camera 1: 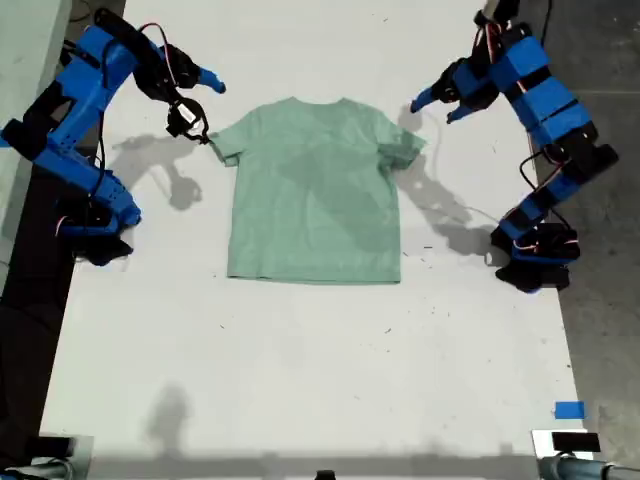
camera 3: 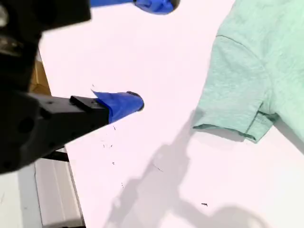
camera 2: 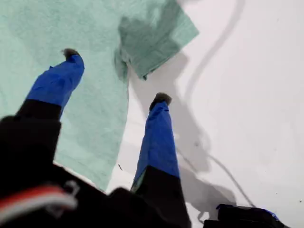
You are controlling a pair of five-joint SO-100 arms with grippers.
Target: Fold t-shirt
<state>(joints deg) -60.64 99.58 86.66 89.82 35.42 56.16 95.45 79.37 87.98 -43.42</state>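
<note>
The t-shirt (camera 1: 315, 195) lies flat and spread out on the white table (camera 1: 300, 360), in the far half of the exterior view, neck toward the far edge and hem toward the camera, both short sleeves out to the sides. My first gripper (camera 1: 432, 103) hangs above the table at the exterior view's right, just beside the sleeve (camera 1: 402, 148) on that side; its jaws stand wide apart and hold nothing. In the first wrist view one fingertip (camera 2: 71, 53) sits over the shirt's body and the other (camera 2: 161, 98) over bare table, with the sleeve (camera 2: 159, 35) beyond them; the gripper (camera 2: 116, 76) casts its shadow on the cloth and table, so it is clear of both. My second gripper (camera 1: 200, 100) is at the exterior view's left, near the other sleeve (camera 1: 228, 145) but apart from it, jaws also spread wide and empty. The second wrist view shows its fingers (camera 3: 126, 102) over bare table, the gripper (camera 3: 147, 52) well short of the sleeve (camera 3: 235, 90), which lies flat with its hem edge slightly lifted. A blue tape mark (camera 1: 568, 409) sits near the table's near corner at the exterior view's right.
</note>
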